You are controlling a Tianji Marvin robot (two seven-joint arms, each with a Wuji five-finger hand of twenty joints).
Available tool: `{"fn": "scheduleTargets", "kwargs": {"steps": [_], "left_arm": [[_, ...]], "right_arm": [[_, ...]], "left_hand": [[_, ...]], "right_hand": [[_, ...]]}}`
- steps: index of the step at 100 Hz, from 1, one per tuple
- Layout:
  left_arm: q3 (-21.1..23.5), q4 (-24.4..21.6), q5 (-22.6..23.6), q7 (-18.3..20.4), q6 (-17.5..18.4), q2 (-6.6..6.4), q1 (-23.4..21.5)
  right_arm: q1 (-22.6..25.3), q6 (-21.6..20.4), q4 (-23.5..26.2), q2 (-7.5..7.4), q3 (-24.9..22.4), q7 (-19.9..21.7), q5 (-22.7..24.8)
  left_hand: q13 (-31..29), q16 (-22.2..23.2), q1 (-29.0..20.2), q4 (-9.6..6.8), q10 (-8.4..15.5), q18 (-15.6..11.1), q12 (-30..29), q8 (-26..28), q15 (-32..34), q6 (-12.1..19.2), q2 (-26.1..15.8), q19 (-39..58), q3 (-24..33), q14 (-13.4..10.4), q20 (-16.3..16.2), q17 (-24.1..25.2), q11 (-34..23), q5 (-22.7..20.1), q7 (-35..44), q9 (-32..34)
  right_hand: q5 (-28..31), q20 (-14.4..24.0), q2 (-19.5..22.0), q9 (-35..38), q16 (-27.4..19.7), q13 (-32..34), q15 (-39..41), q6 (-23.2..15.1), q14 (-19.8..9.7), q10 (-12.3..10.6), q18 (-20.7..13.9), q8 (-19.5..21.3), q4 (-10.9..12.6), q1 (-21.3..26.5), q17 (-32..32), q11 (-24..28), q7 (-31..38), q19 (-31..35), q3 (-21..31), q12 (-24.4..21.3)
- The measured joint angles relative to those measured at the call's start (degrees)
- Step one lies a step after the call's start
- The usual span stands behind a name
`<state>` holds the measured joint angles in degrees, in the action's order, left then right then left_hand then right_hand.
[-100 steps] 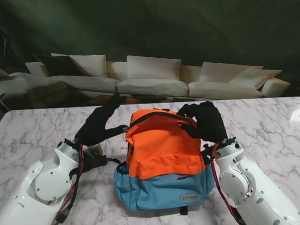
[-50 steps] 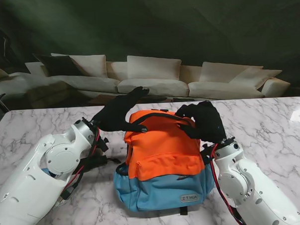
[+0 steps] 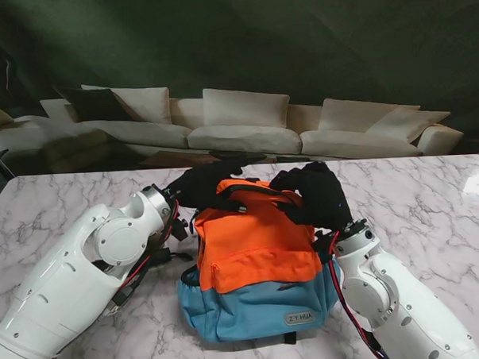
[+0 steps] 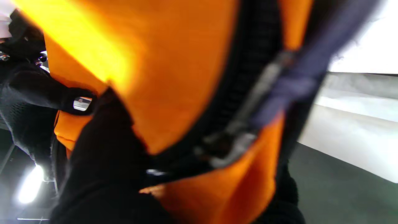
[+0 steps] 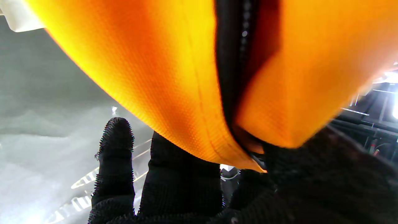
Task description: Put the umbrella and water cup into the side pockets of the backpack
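- Stand view: the backpack [image 3: 255,266] sits upright on the marble table [image 3: 58,203], between the arms. The right hand [image 3: 312,194] grips its orange top; the left hand is still closing on it. Neither umbrella nor water cup can be made out, so the side pockets cannot be confirmed as filled. Uneven pull from either hand could tip the bag.
- Left wrist view: blurred; fingers [image 4: 102,146] are still closing around orange fabric beside the zipper [image 4: 236,137]. Soft cloth may slide out as they close.
- Right wrist view: fingers [image 5: 180,180] press on the orange panel by its seam; one fingertip [image 5: 115,133] stands free. A partial hold risks slipping.
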<state>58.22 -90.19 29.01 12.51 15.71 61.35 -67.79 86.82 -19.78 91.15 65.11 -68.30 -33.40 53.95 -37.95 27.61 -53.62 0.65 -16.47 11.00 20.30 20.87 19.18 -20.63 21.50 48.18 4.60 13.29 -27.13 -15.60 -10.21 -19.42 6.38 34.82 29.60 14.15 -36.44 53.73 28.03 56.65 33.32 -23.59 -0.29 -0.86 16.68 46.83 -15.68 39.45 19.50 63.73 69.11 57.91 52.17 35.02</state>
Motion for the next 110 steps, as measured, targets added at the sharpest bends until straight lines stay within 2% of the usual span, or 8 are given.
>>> {"fn": "scheduleTargets", "kwargs": {"steps": [18,27,38,51,63,78,100,110], "left_arm": [[-1.32,0.14,-0.37,-2.73,-1.65,0.46,-0.02],[-1.47,0.70,-0.62,-4.03,-1.36,0.88,-0.03],[-1.66,1.87,2.82,-9.22,0.83,1.40,-0.02],[-1.37,2.19,3.70,-11.92,2.22,2.06,0.09],[-1.04,1.03,3.70,-11.87,2.18,2.30,0.01],[-1.04,0.13,5.86,-14.88,4.75,2.57,-0.48],[-0.52,-2.18,9.02,-16.07,8.46,2.61,-1.76],[-0.27,-3.03,9.80,-16.76,9.59,2.60,-2.59]], "right_arm": [[-0.62,-0.04,-0.23,0.00,0.50,0.68,-0.16],[-0.19,0.33,0.83,-0.04,-0.28,5.26,-0.90],[1.86,1.34,4.56,-0.25,-1.98,9.91,-2.96],[3.90,3.39,7.47,-0.41,-3.31,8.29,-0.18],[6.94,7.28,14.23,-0.75,-6.00,16.74,-0.81],[7.81,8.88,16.19,-0.95,-6.24,13.38,0.26],[9.05,12.18,20.13,-1.59,-7.24,24.97,-0.40],[8.88,13.96,19.84,-2.27,-5.82,25.04,-0.38]], "left_hand": [[-17.18,7.02,-11.09,-0.07,8.30,-0.68,15.52,14.90,12.05,8.16,0.05,15.45,1.34,-2.85,0.03,-12.89,-5.60,-18.97,22.78,23.49],[-19.65,7.95,-12.35,-0.07,9.42,-0.68,16.91,14.79,14.53,9.96,0.07,17.57,1.09,-3.31,0.04,-14.89,-5.07,-19.55,31.00,26.22],[-19.73,8.46,-12.55,-0.07,9.88,-0.72,17.04,14.10,15.39,11.19,0.11,18.20,-0.11,-3.70,0.05,-15.16,-4.81,-19.55,36.02,26.88],[-19.73,8.51,-12.55,-0.07,10.34,-1.40,17.67,13.11,15.79,11.81,0.11,18.27,-0.14,-4.29,0.05,-15.20,-4.83,-19.47,37.58,26.88],[-19.73,8.52,-12.57,-0.07,10.89,-1.48,17.68,12.70,15.80,12.35,0.11,18.27,-0.14,-4.48,0.05,-15.20,-4.86,-19.44,38.14,26.89],[-19.72,8.52,-12.57,-0.07,11.39,-1.59,17.68,12.61,15.80,13.65,0.13,18.28,-0.25,-4.57,0.06,-15.20,-4.87,-19.41,38.63,26.89],[-19.66,8.52,-12.57,-0.07,11.94,-2.12,17.68,12.11,15.80,14.70,0.14,18.28,-0.70,-5.02,0.06,-15.18,-4.87,-19.37,39.17,26.89],[-19.65,8.52,-12.60,-0.07,11.98,-2.15,17.68,11.94,15.80,14.71,0.15,18.28,-0.70,-5.03,0.06,-15.16,-4.87,-19.37,39.45,26.89]], "right_hand": [[-0.42,0.00,0.09,0.66,0.00,0.02,-0.81,0.00,0.00,-0.04,0.75,-2.19,1.20,-0.53,-1.12,-0.20,0.24,-0.29,0.00,0.01],[-4.43,0.00,5.05,-0.71,-0.85,-1.00,-3.22,5.86,0.26,-0.05,1.80,-13.58,3.86,-6.16,-2.93,-1.73,-4.64,-0.62,-0.78,0.01],[-5.95,0.37,9.95,-6.81,-2.07,-6.23,-5.72,15.00,1.87,1.83,2.11,-14.52,9.54,-16.88,-4.90,-6.53,-21.76,-0.97,-4.74,-1.45],[-8.90,1.41,10.47,-16.59,-2.79,-12.31,-6.77,19.16,2.92,3.69,2.13,-15.96,9.67,-20.90,-6.03,-13.74,-29.31,-0.98,-10.32,-5.66],[-11.86,3.33,10.72,-31.30,-3.52,-19.03,-6.85,24.32,4.43,6.78,2.66,-17.94,9.70,-22.42,-7.47,-23.12,-36.46,-0.96,-14.52,-11.47],[-15.58,4.02,10.55,-39.07,-7.07,-24.16,-11.70,30.11,6.73,10.02,2.64,-21.10,9.70,-25.16,-9.58,-30.60,-47.75,-2.38,-16.38,-17.88],[-15.65,4.02,6.00,-36.46,-10.35,-22.72,-16.95,33.68,8.97,11.43,2.75,-22.30,9.70,-25.03,-9.32,-35.08,-53.95,-4.71,-15.92,-20.22],[-10.11,5.26,5.33,-26.66,-8.81,-13.78,-15.31,33.65,8.44,10.12,3.31,-17.89,9.71,-19.67,-4.45,-29.75,-49.56,-2.80,-17.41,-17.31]]}}
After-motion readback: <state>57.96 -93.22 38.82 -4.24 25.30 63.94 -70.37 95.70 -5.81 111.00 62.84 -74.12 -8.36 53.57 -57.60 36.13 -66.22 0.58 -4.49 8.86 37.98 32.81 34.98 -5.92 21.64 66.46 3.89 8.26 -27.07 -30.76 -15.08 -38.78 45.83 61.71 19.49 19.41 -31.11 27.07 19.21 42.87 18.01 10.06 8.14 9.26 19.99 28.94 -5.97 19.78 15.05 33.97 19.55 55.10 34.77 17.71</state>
